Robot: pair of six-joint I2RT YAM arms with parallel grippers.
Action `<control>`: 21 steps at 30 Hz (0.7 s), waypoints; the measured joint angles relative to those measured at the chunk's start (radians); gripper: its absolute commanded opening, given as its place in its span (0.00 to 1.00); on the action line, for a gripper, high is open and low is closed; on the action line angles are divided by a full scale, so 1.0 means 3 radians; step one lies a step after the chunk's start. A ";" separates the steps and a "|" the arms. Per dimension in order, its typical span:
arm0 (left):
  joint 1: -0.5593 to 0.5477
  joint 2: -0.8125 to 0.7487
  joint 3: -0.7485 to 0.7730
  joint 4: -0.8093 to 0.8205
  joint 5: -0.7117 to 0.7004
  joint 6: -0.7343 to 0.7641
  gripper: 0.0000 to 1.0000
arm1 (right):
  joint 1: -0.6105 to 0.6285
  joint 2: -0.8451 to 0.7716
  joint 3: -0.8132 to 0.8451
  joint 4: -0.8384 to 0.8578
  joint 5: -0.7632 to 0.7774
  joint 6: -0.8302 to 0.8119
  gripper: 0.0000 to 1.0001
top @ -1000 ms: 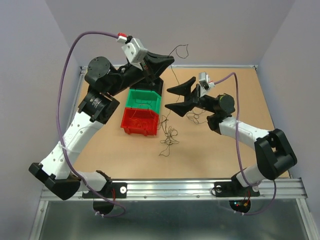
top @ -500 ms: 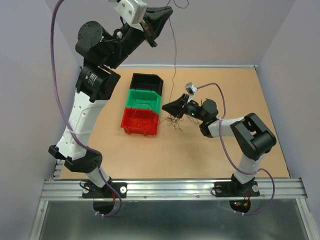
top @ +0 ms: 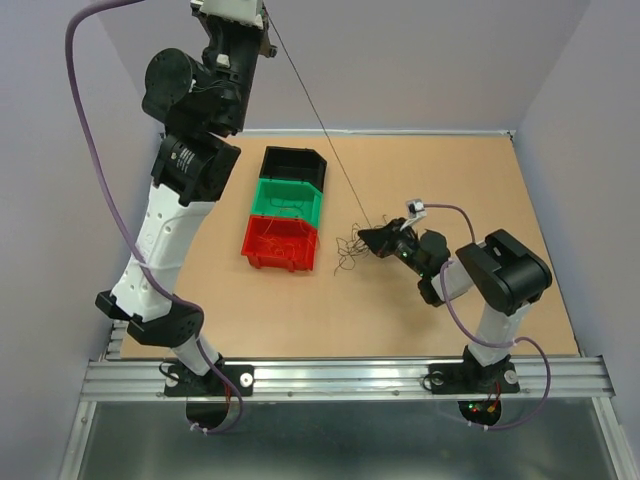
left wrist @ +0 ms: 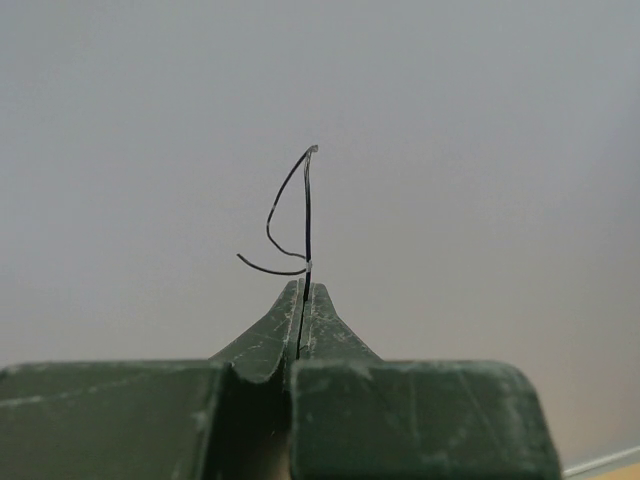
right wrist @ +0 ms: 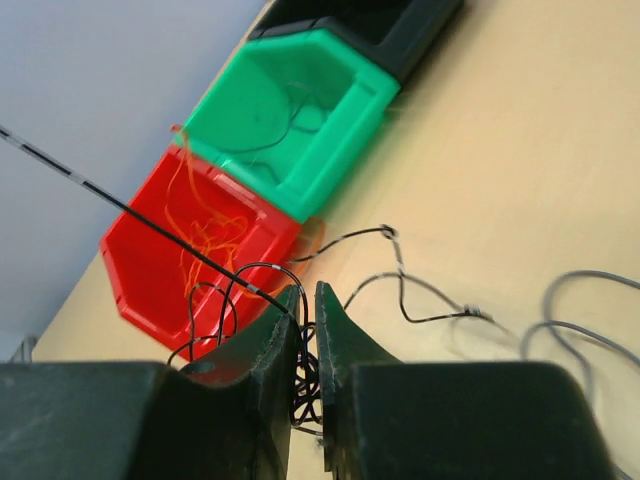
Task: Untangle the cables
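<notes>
Setting: Pale lilac walls closed in a brown bench [top: 300,310], with a metal rail [top: 350,378] across the lower part of the overhead frame.
Bins: Three bins stood in a touching column left of centre, with a black bin [top: 293,163] uppermost, a green bin [top: 288,200] in the middle and a red bin [top: 278,242] lowest.
Bin contents: Orange strands [right wrist: 205,235] lay tangled inside the red bin, and a thin dark wire [right wrist: 270,140] curled in the green bin.
Left end effector [left wrist: 303,295]: It stood high at the top left of the overhead frame, well above the bench. Its jaws were pressed flat together on the taut dark strand [top: 325,130], whose short curled tail poked out past the tips against the wall.
Taut dark strand: It ran as one straight diagonal from the top left down to just right of centre.
Right end effector [right wrist: 308,300]: It sat low over the bench, right of centre, pointing towards the bins. Its fingers were drawn in to a narrow slit, with the dark cable clump [top: 350,248] pinched between them.
Dark cable clump: It hung above the bench near the red bin's right side, not touching it, with loops spilling around the fingertips.
Loose wire: A grey strand [right wrist: 580,300] lay on the bench at the right edge of the right wrist view.
</notes>
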 measured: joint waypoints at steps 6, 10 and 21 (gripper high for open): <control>0.0008 0.0065 -0.0151 0.0242 -0.0661 0.0642 0.00 | -0.0187 -0.0080 -0.0220 0.0189 0.0350 0.0201 0.18; 0.0052 0.0196 -0.0151 0.0580 -0.0931 0.1088 0.00 | -0.0211 -0.0245 -0.0292 0.0192 0.0551 0.0217 0.21; 0.0483 -0.0617 -0.1517 0.0779 -0.0357 0.0866 0.00 | -0.0277 -0.1188 -0.0467 -0.0668 0.0785 -0.0067 0.09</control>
